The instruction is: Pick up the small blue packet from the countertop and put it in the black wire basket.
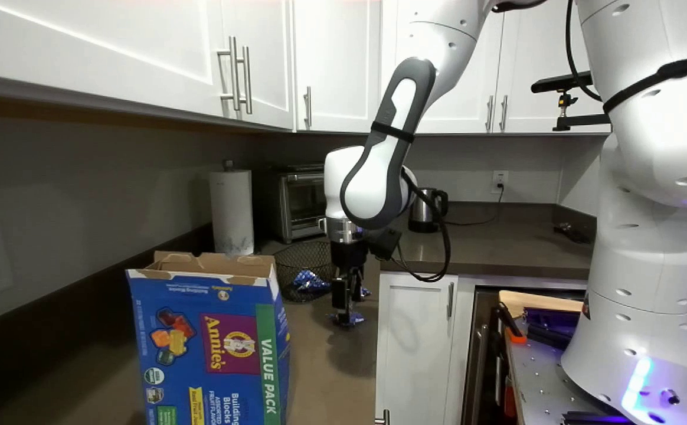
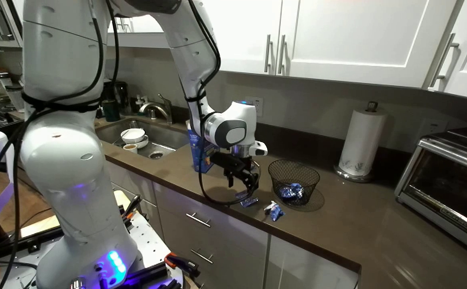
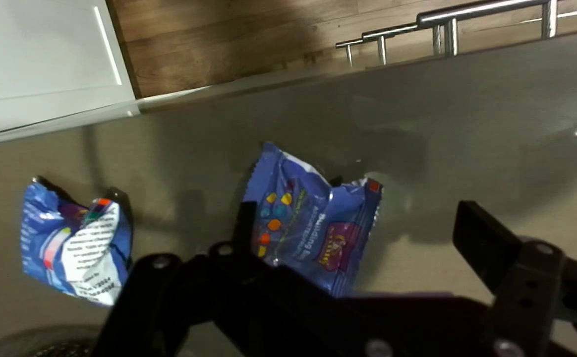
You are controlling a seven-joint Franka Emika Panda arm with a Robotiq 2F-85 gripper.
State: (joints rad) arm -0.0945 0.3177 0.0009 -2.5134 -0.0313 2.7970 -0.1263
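Observation:
A small blue packet (image 3: 313, 223) lies flat on the countertop, mostly between my gripper's fingertips (image 3: 360, 216) in the wrist view and nearer the left one. It also shows below the gripper (image 2: 242, 182) in an exterior view, as a blue packet (image 2: 248, 200). My gripper is open and holds nothing. A second, crumpled blue packet (image 3: 78, 243) lies apart, also seen in an exterior view (image 2: 274, 210). The black wire basket (image 2: 275, 176) stands beside them with crumpled blue packaging (image 2: 293, 192) inside. In the wrist view only a corner of the basket (image 3: 63, 348) shows.
The big blue cardboard box (image 1: 231, 348) stands on the counter near the gripper. A paper towel roll (image 2: 362, 140) and silver toaster oven (image 2: 450, 188) stand beyond the basket. The counter's front edge (image 2: 225, 205) runs close to the packets. A sink (image 2: 165, 138) lies past the box.

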